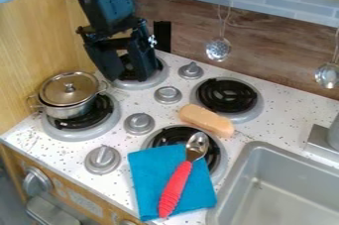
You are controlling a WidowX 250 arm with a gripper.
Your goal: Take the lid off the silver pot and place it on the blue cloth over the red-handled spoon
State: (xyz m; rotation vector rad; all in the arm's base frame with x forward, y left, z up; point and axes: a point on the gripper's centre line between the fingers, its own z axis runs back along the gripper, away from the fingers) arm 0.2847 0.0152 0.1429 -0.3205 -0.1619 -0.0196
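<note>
- The black gripper (129, 78) hangs with its two fingers spread well apart, nothing between them, in front of the rear-left burner (151, 79). Their height above it is hard to judge; lowered too far, they might knock the coil or its rim.
- Nearest thing: the metal pot (69, 110), upright on the front-left burner (108, 121), beside the wooden side wall (43, 30). A sideways sweep could shove it against that wall or tip it.
- Its lid (69, 88) sits on top, with a small round knob in the middle. A grip on that knob could slip off the smooth metal; a bump could slide the lid.
- Stove knobs (168, 94) stand up between the burners and could catch a low finger.
- The tan sausage-shaped thing (206, 119) lies between the two right-hand burners; being rounded, it may roll if nudged.
- The blue cloth (149, 169) partly covers the nearer of those burners. The red-handled spoon (175, 189) lies across it, bowl past the cloth's edge; a tug on the cloth would probably drag the spoon too, perhaps towards the sink (285, 194).
- Ladles (218, 49) hang from hooks at the back; a wide arm swing could set them swaying.
- Writing: none legible; the pale panel (84, 203) on the stove front has marks too faint to read.
</note>
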